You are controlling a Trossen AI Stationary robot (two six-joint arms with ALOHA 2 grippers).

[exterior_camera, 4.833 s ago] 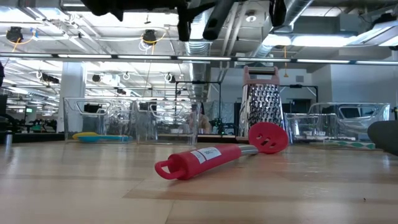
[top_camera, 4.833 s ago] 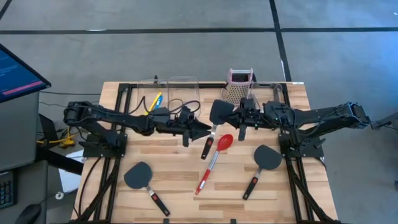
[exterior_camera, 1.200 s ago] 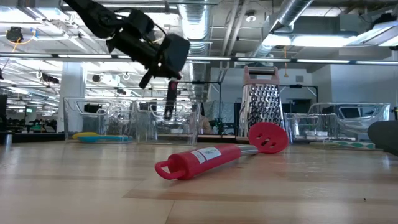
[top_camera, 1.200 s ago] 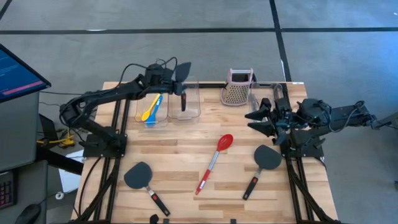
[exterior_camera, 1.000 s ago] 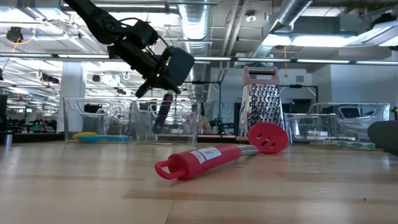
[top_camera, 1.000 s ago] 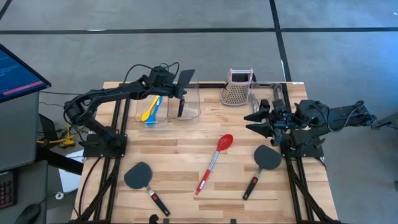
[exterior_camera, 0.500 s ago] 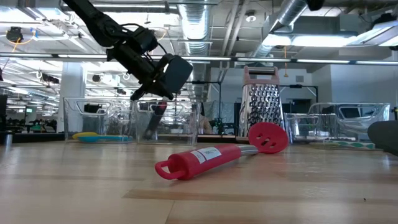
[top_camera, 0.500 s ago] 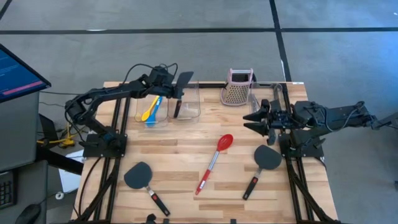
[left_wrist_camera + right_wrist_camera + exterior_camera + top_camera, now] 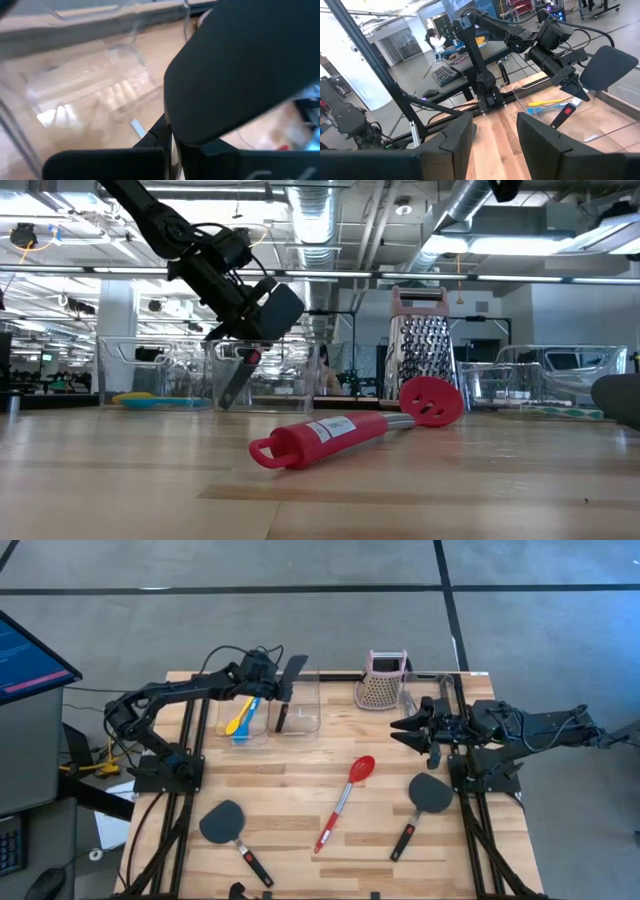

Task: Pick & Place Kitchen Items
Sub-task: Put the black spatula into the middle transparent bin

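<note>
While the left end effector [image 9: 272,680] hangs over the back row of clear bins [image 9: 296,700], it pinches a black spatula [image 9: 286,690] near the blade end, so the black-red handle slants down into the middle bin; that tilt suits feeding a long utensil into a narrow container handle first. In the low view the handle tip [image 9: 232,388] looks to be at or close to the bin floor, though the clear wall makes this hard to judge. The next bin to the outside already holds the yellow and blue spoons [image 9: 241,714], which suggests items are being sorted by kind.

Over the far right side of the bench [image 9: 300,870], the right end effector [image 9: 415,728] waits with its fingers spread and holding nothing, clear of the left arm's working space. Just behind it stand the pink-topped grater [image 9: 381,681] and another bin.

Still lying flat on the bench are the red spoon [image 9: 343,800] in the middle, and two more black spatulas, one front left [image 9: 227,827] and one front right [image 9: 424,798].
</note>
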